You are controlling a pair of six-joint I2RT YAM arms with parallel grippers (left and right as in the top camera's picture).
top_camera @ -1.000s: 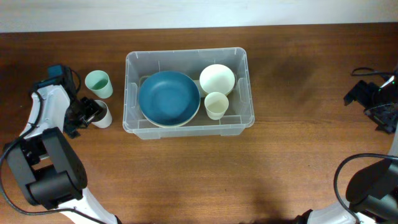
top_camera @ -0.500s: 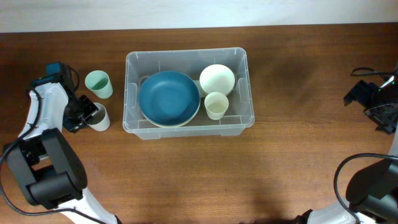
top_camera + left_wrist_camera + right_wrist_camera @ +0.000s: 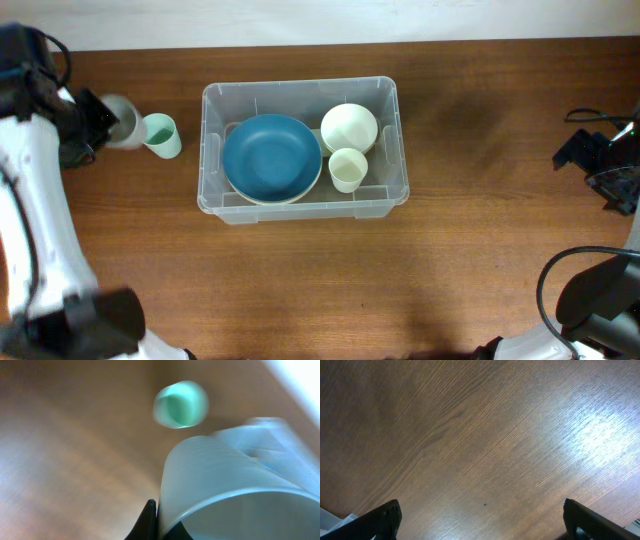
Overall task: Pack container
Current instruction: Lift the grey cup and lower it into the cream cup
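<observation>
Apart from left tool (image 3: 102,120), container (image 3: 300,85)

no text, label, brand, number or sign can be read in any view. the large rectangular clear plastic container (image 3: 300,88) shows no legible marking from overhead. the pale translucent plastic cup (image 3: 225,490) that fills the left wrist view is too blurred to tell whether it carries any lettering.
</observation>
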